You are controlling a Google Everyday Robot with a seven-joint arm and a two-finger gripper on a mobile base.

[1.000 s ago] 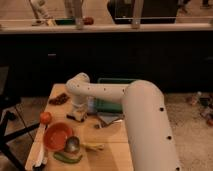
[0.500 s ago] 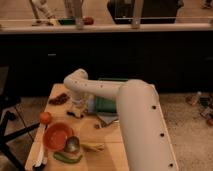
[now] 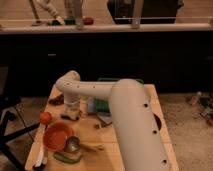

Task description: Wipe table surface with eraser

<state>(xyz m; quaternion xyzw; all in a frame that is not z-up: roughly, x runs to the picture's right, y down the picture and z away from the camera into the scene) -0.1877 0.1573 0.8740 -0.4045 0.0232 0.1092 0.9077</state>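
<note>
Gripper (image 3: 72, 108) is down at the light tan wooden plank table surface (image 3: 94, 132), near the left edge, toward the far-left corner. The small cream-top, dark-base eraser block (image 3: 71, 116) sits right under it, on the wood. Can't tell if the gripper is clamped on it, the wrist blocks the view.

Risks: little free lane.
- A stroke toward the near edge hits the round orange bowl (image 3: 56, 136).
- A stroke right runs into the grey flat folded piece (image 3: 104, 119) and the green rectangular tray (image 3: 106, 102).
- Weak grip plus downforce: the eraser probably skids out.
</note>
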